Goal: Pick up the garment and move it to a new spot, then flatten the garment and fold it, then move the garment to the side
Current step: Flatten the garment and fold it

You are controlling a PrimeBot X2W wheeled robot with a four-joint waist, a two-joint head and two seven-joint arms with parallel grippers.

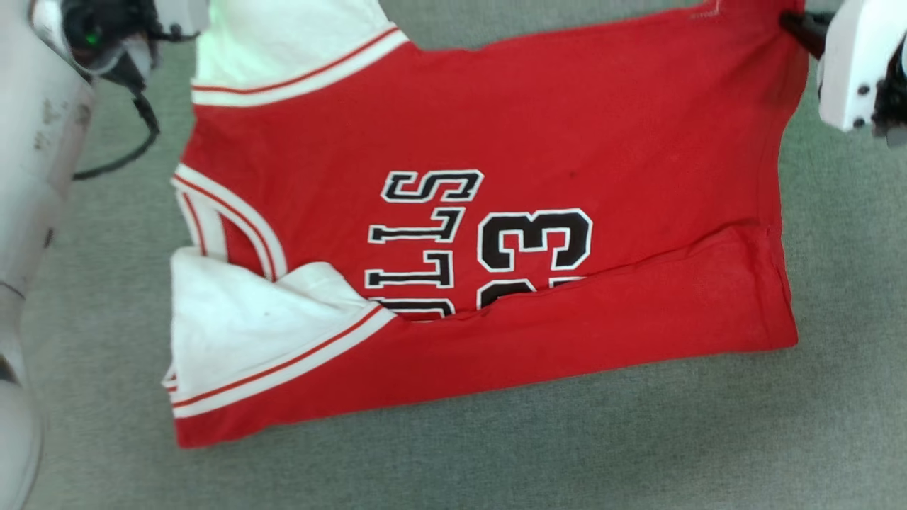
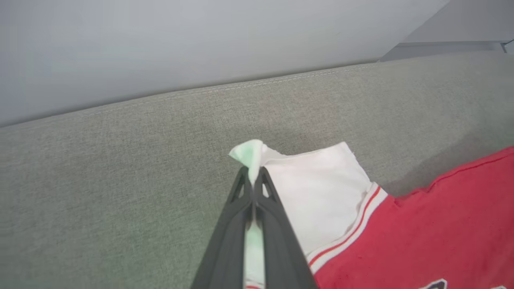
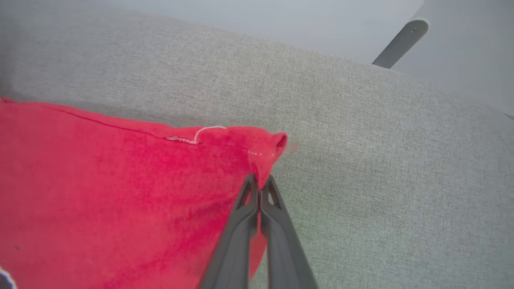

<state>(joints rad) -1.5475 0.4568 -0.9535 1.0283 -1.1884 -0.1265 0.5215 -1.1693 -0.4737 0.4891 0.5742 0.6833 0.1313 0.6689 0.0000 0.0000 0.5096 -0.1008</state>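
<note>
The garment (image 1: 553, 127), a red jersey with white sleeves and black lettering, lies spread on the grey fabric surface (image 1: 496, 453), its near long edge folded up over the number. My left gripper (image 2: 253, 174) is shut on the corner of the far white sleeve (image 2: 321, 188). My right gripper (image 3: 260, 181) is shut on the far red hem corner (image 3: 265, 152); in the head view its dark fingers (image 1: 801, 28) meet the cloth at the top right. The near white sleeve (image 1: 241, 333) lies at the lower left.
The grey cushion's back seam (image 2: 257, 86) runs along a pale wall. A dark grey metal leg (image 3: 397, 42) stands beyond the cushion on the right. My left arm's white casing (image 1: 35, 142) and a black cable (image 1: 134, 142) are at the head view's left.
</note>
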